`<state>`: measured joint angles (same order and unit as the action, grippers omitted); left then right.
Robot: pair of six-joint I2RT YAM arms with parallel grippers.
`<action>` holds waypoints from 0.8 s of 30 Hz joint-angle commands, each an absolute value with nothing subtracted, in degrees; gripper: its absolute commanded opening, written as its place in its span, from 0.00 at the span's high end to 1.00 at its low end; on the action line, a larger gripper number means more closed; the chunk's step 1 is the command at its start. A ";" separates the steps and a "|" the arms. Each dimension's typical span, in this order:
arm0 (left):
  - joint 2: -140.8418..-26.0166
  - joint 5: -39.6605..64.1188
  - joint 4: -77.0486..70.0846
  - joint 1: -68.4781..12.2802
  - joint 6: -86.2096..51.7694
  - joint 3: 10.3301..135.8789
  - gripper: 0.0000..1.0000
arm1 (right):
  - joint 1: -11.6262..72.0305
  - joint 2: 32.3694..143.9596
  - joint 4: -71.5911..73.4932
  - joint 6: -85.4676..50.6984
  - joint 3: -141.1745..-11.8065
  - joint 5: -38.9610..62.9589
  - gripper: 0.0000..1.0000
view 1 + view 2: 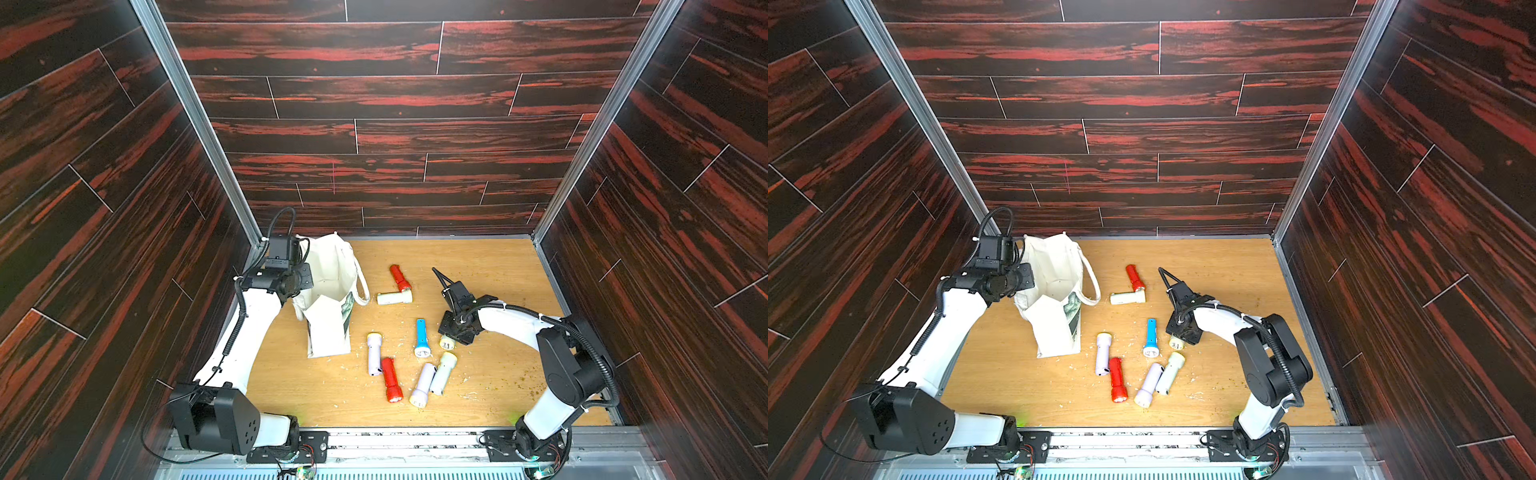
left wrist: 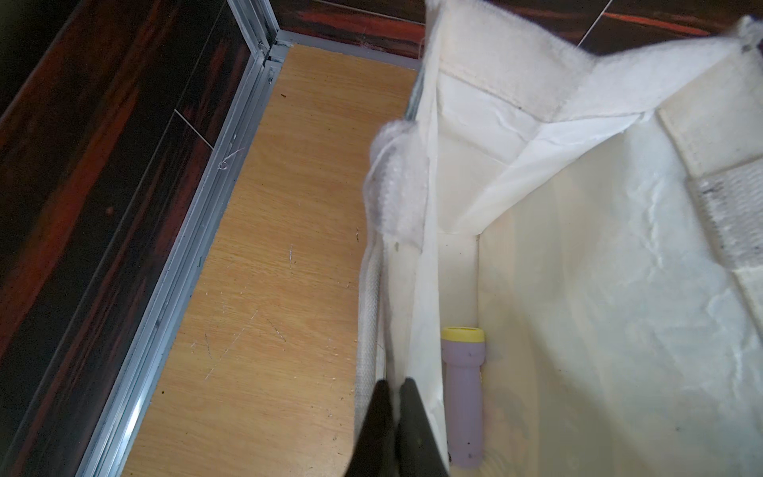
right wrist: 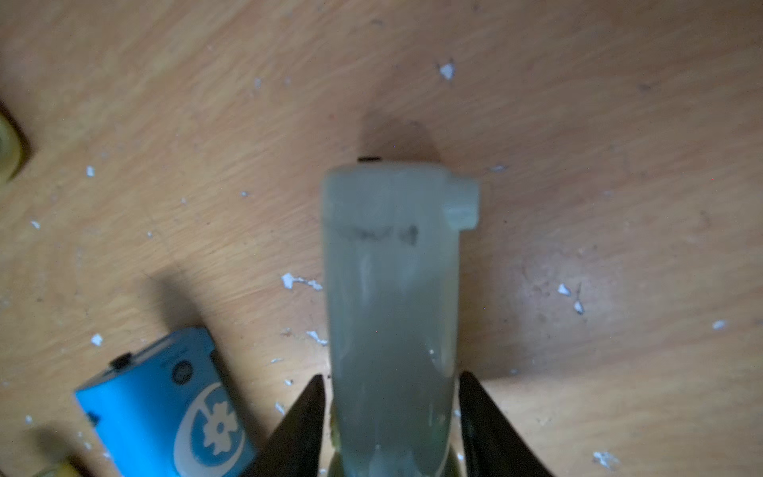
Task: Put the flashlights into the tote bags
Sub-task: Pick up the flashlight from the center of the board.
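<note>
The cream tote bag (image 1: 328, 291) (image 1: 1054, 286) stands open at the back left. My left gripper (image 2: 394, 386) is shut on its rim (image 2: 417, 314), and a lilac flashlight (image 2: 462, 392) lies inside. My right gripper (image 3: 391, 376) straddles a pale mint flashlight (image 3: 392, 268) lying on the table, with slim gaps at both fingers; its head (image 1: 447, 343) shows under the wrist. Loose on the table are two red flashlights (image 1: 400, 277) (image 1: 390, 379), a cream one (image 1: 394, 297), a blue one (image 1: 421, 337) (image 3: 165, 404), two lilac ones (image 1: 374, 354) (image 1: 423, 384) and a mint one (image 1: 443, 372).
The wooden table (image 1: 478, 266) is boxed in by dark panelled walls with metal rails (image 1: 552, 291) at the edges. White crumbs (image 3: 297, 281) dot the surface. The bag's strap handle (image 1: 362, 286) hangs towards the flashlights.
</note>
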<state>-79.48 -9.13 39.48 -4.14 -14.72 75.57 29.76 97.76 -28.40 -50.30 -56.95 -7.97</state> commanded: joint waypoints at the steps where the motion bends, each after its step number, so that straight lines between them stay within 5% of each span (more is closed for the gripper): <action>1: -79.94 -9.40 41.81 -4.22 -13.81 77.08 1.00 | 29.44 99.00 -28.74 -50.49 -58.00 -7.89 0.53; 15: -79.59 -3.95 41.52 -4.00 -13.97 77.17 1.00 | 29.44 91.08 -27.27 -50.38 -55.63 -9.67 0.63; 24: -76.95 22.97 30.15 3.55 -20.94 73.53 1.00 | 29.59 77.84 -23.44 -45.95 -54.97 -8.97 0.65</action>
